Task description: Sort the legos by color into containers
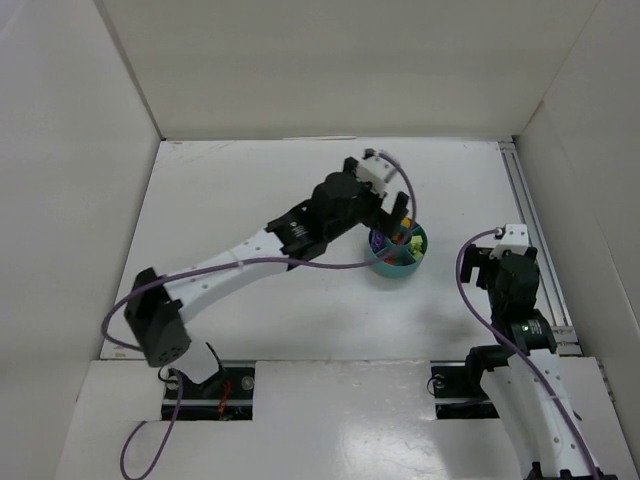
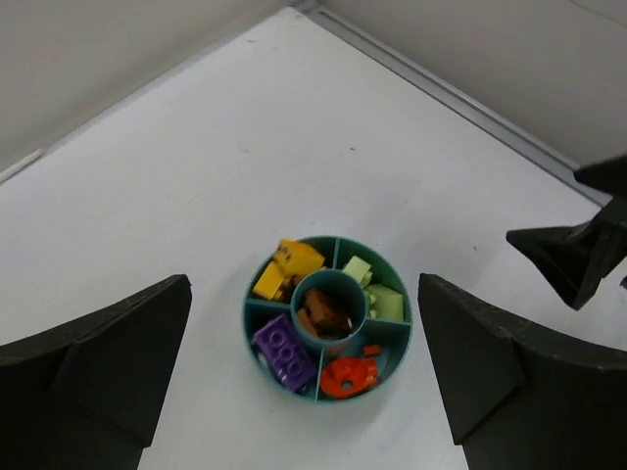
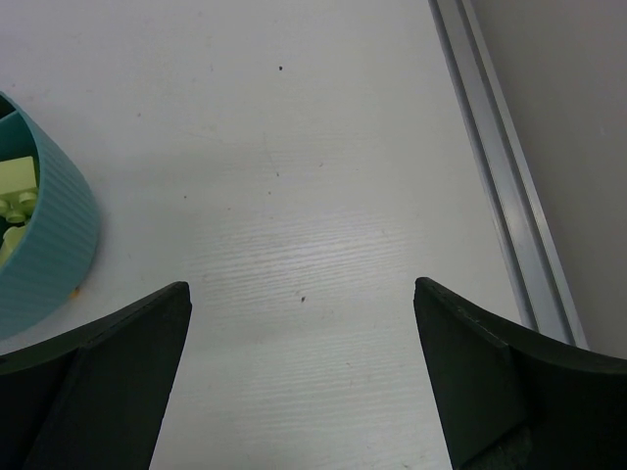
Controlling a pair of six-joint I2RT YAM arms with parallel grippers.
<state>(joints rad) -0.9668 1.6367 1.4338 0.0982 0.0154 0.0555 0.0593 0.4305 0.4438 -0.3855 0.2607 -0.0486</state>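
The teal bowl (image 2: 257, 294) stands on the white table, right of middle in the top view (image 1: 392, 270). Its compartments hold yellow legos (image 2: 286, 266), lime green legos (image 2: 377, 294), orange legos (image 2: 349, 376) and a purple lego (image 2: 284, 351); brown legos (image 2: 325, 313) lie in the central cup. My left gripper (image 2: 304, 367) is open and empty, hovering above the bowl (image 1: 388, 212). My right gripper (image 3: 302, 377) is open and empty over bare table, right of the bowl (image 3: 44, 250), whose edge with green legos (image 3: 18, 196) shows at the left.
White walls enclose the table on three sides. A metal rail (image 3: 500, 166) runs along the table's right edge (image 1: 535, 235). The right arm (image 2: 578, 250) shows at the right of the left wrist view.
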